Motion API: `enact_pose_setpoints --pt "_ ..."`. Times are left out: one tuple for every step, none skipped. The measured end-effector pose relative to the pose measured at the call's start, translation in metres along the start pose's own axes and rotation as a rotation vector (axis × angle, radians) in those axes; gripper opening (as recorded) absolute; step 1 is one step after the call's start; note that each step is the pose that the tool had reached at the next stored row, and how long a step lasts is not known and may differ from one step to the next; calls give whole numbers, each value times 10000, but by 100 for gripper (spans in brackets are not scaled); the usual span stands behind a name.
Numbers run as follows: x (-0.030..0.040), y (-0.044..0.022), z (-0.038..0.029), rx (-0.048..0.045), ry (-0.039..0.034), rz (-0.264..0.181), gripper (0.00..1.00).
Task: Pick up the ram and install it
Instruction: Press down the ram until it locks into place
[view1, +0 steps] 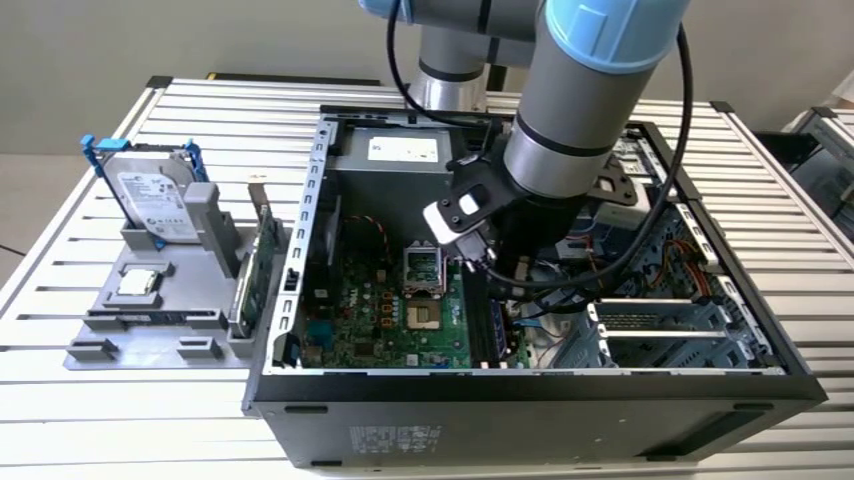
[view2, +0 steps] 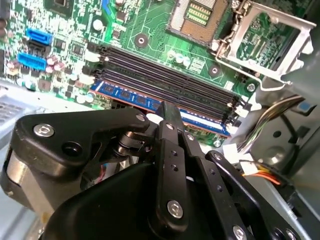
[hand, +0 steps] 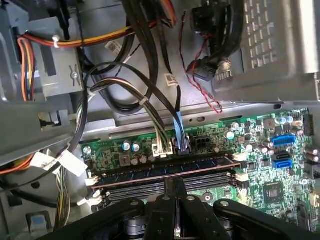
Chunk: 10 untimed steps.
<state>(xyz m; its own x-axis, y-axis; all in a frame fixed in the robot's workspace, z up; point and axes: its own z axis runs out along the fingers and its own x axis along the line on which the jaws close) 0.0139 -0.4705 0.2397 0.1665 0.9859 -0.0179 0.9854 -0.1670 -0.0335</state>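
A slatted metal table (view1: 120, 400) fills the room's middle, and on it lies an open case (view1: 534, 400) with the arm (view1: 574, 110) plunged into it. Beside the case, off toward the exterior view's left and well apart from the gripper, a grey rack (view1: 147, 300) holds a drive (view1: 147, 200) and a green card (view1: 254, 270).

Under the gripper lies the board (view1: 387, 300), its socket (view2: 200, 15) open just beyond the slots (view2: 165, 75). The gripper (view2: 167, 107) hangs right over those slots, its two fingers (view2: 172, 117) drawn together into one narrow black blade. The tip is touching, or all but touching, the top edge of the ram (view2: 135, 97). The fingers look pressed together with nothing between them, pushing rather than gripping.

The ram stands on edge in the outermost slot, directly beneath the fingertips, blue with dark chips.

I judge it light, stiff and thin, but brittle: it should be held by its long edges near the middle, and pressed squarely, never twisted.

The second wrist view shows the ram's blue face and the socket. The first wrist view shows instead the cables (hand: 150, 100) looped beyond the slots, a blue plug (hand: 181, 135) close behind the ram, and white latches (hand: 92, 181) at the slot ends.
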Motion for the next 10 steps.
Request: enact_pose_setpoints --pt "0 0 0 -2 -5 -118 0" --pt "0 0 0 -5 -11 -270 0" --pt "0 0 1 -8 -17 -456 0" --pt "1 0 2 -11 -21 -634 0" --pt "1 0 1 -14 -28 -811 0" --pt "3 0 1 -15 -32 -928 0" --pt "2 0 1 -17 -35 -999 0" --pt "2 0 1 -20 -40 -1144 0" --pt "3 0 2 -23 -45 -1325 0" --pt "3 0 2 -26 -50 -1489 0"
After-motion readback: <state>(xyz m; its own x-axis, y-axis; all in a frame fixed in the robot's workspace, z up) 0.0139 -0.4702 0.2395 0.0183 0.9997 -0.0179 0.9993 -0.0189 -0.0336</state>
